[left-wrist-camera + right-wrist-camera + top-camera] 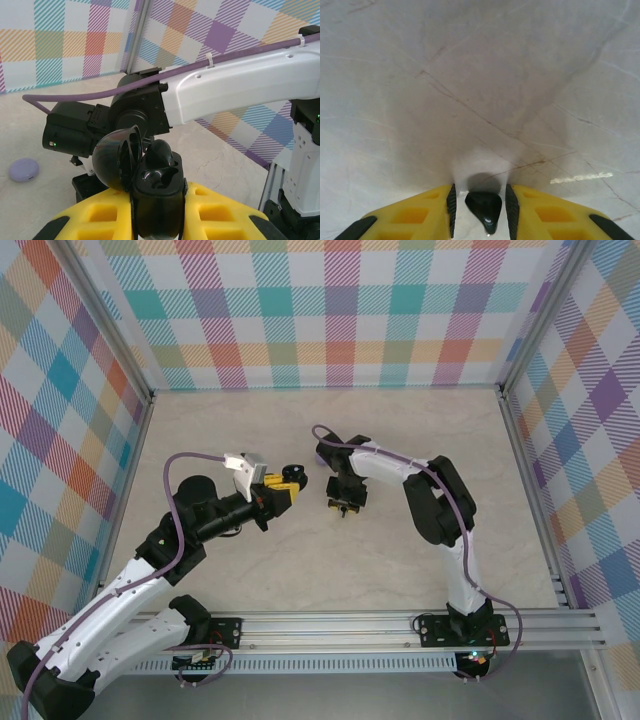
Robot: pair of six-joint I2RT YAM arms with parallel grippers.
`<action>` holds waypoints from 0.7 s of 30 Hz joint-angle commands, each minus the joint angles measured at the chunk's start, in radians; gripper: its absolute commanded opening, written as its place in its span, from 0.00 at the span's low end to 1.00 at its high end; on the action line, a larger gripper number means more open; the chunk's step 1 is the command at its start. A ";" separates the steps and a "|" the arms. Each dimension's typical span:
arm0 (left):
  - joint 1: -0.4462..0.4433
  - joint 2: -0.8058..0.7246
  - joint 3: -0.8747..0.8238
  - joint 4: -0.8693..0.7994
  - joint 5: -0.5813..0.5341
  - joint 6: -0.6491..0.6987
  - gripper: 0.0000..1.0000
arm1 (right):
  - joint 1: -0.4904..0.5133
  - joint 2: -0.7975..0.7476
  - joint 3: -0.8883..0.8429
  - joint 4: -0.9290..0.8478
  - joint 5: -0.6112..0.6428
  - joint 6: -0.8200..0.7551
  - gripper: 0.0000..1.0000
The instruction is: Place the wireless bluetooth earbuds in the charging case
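My left gripper (159, 222) is clamped on the black charging case (159, 192) at the bottom centre of the left wrist view. The lid is swung open to the left and the wells face up, so an earbud can go straight in (one well looks filled, though I can't be sure). My right gripper (480, 197) is closing around a black earbud (484, 210) at the bottom edge of its own view, on the bare table (470, 75), not yet gripped. A lavender disc (23, 169) lies lower left, well apart.
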State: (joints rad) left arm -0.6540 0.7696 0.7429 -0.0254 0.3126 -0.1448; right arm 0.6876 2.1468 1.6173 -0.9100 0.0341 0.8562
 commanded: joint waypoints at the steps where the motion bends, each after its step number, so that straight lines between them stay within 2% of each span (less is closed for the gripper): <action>1: -0.009 -0.016 0.015 0.009 -0.002 0.003 0.11 | 0.009 0.022 0.024 -0.034 0.007 0.007 0.34; 12: -0.009 -0.023 0.007 0.009 -0.009 0.003 0.11 | 0.010 0.056 0.029 -0.060 0.036 -0.018 0.32; 21: -0.008 -0.021 0.012 0.000 -0.010 0.002 0.11 | 0.010 0.064 0.014 -0.051 0.065 -0.046 0.25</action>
State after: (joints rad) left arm -0.6540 0.7635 0.7429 -0.0277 0.3119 -0.1448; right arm 0.6918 2.1654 1.6440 -0.9432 0.0631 0.8322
